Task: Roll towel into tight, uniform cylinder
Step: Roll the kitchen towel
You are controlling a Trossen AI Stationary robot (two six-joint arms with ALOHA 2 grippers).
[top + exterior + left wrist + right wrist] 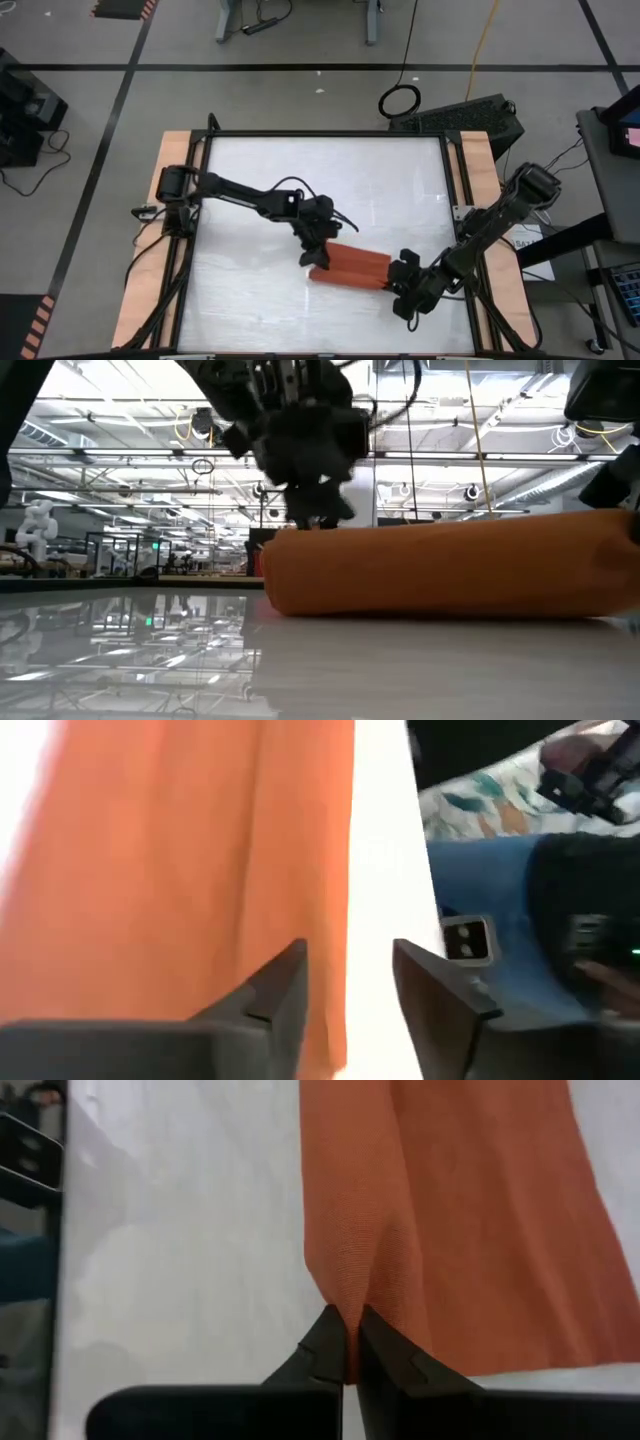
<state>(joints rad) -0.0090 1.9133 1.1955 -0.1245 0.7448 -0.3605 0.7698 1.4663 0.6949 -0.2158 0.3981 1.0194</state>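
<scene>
Pinching a fold of the thin rust-orange cloth towel (450, 1220), my right gripper (347, 1342) is keeping its two dark fingers pressed together on the fabric's edge, as the right wrist view is showing. In the overhead view that gripper (403, 272) is sitting at the lower right of the frame, touching the right end of the towel (350, 266), which is lying rolled into a short, slightly slanted bundle on the white tabletop (260, 180), lower centre of the frame. My left gripper (318, 250) is hanging over the towel's left end, just left of centre; in the left wrist view its fingers (285, 990) are standing spread apart, one over the orange cloth (170, 860) and the other over the white surface, gripping nothing. In the table-level view the towel (450, 565) is stretching from the middle to the right edge of the frame as a low rounded roll, with my left gripper (318, 510) coming down at its left end.
</scene>
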